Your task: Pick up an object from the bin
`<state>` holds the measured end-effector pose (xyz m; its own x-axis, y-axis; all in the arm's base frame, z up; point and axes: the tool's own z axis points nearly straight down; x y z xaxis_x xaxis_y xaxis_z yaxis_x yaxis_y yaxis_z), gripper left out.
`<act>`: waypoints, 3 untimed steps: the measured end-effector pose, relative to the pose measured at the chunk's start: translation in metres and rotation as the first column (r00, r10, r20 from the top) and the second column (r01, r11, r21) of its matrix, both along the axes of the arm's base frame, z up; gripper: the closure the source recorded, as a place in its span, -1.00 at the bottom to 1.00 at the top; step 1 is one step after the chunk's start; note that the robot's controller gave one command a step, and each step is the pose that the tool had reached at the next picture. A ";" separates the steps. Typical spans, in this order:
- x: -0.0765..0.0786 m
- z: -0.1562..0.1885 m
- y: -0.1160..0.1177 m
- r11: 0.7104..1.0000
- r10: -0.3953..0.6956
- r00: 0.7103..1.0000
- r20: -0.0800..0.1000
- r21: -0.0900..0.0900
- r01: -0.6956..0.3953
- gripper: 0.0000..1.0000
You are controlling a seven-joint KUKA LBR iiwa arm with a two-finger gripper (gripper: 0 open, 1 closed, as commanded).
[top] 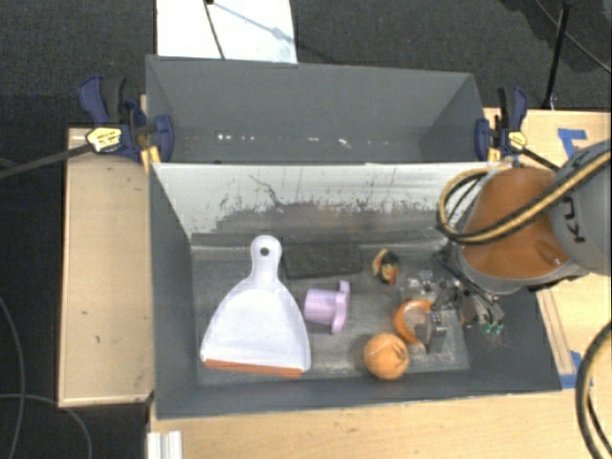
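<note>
My gripper (436, 321) is low in the right part of the bin, just under the arm's orange cover. A small orange rounded thing with a pale rim (412, 316) lies right against its left side; I cannot make out whether it is gripped. An orange ball (385, 356) rests a little in front and to the left, near the front wall. A small orange and black figure (385, 267) stands behind the gripper, toward the back.
A white dustpan with an orange edge (256, 327) takes up the left of the floor. A purple spool-like piece (328, 306) lies beside it, and a dark flat block (322, 259) sits behind that. The arm and its cables cover the bin's right wall.
</note>
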<state>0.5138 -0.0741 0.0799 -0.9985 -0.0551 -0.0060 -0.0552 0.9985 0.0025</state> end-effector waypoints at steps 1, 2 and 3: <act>0.000 0.020 0.000 1.000 0.001 1.000 -0.001 -0.002 -0.001 1.00; 0.001 0.030 -0.001 1.000 0.001 1.000 0.001 -0.003 -0.001 1.00; 0.000 0.039 -0.001 1.000 0.001 1.000 -0.003 -0.003 -0.001 1.00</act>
